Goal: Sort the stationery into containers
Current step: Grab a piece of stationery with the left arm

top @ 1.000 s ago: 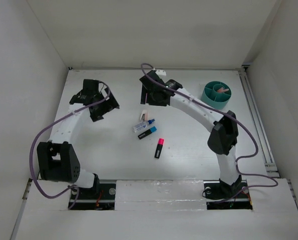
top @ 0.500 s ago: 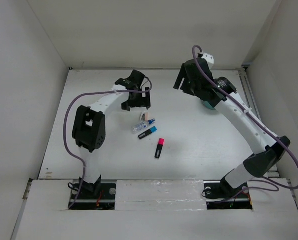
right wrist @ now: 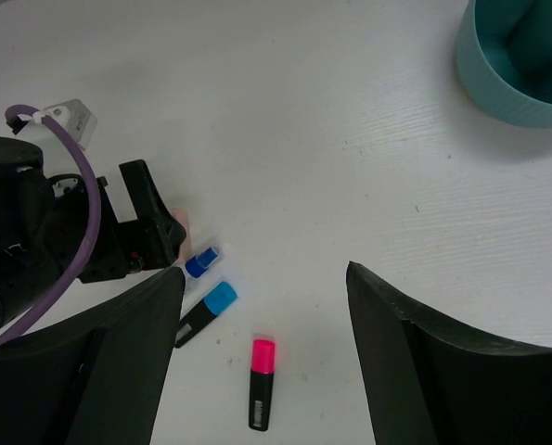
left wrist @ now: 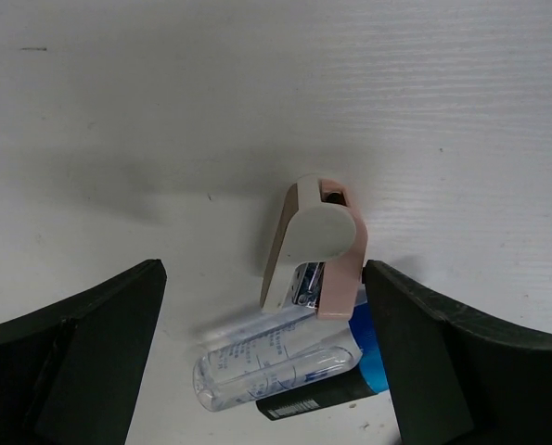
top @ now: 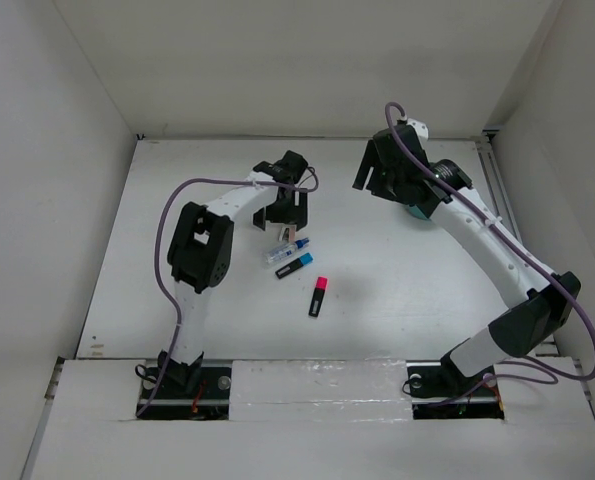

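A small tan and white block, shaped like a mini stapler, lies on the table and leans on a clear blue-capped tube. A black highlighter with a blue cap lies against the tube. My left gripper is open, straddling these from above and touching none; in the top view it stands over them. A pink-capped highlighter lies apart. My right gripper is open and empty, raised beside the teal cup. The pink pens are out of view.
White walls close the table at the back and both sides. In the top view the right arm hides most of the teal cup. The left arm's purple cable loops beside the items. A metal rail runs along the right edge.
The left arm swung from the far left to stand over the block and tube. The right arm lifted away from the items and moved to the back right by the cup.
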`<state>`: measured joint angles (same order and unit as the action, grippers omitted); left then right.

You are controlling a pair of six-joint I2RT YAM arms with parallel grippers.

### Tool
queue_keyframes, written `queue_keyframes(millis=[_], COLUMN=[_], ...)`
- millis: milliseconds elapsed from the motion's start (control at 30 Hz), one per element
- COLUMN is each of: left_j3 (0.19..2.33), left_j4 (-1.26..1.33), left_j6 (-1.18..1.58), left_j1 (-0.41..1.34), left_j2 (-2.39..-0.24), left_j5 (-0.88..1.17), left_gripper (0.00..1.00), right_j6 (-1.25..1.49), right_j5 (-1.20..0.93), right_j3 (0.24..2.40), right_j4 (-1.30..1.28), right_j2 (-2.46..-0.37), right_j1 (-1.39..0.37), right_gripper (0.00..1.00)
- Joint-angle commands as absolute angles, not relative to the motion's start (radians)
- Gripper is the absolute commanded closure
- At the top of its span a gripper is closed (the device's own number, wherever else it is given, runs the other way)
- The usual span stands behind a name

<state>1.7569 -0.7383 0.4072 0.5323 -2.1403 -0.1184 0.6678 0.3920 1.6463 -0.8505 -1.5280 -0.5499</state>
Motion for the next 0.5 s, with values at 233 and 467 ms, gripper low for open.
queue_keyframes(millis=[233,467], left_j3=[1.827,1.845], left_j4=[-0.769,-0.769], left_j6=[0.399,0.399], left_j1=[0.534,0.534], left_j2=[-2.187,-2.224], left_j5=[-0.137,-0.123], left_gripper=[0.18,0.22], right_j6=[0.655,0.637], right_j5=[0.359,0.35], right_j3=[1.663,1.683], right_j4=[-0.787,-0.787], right_j2=[-1.522,-1.531], right_j1=[-0.551,-0.551], right_gripper=[0.24,0.24])
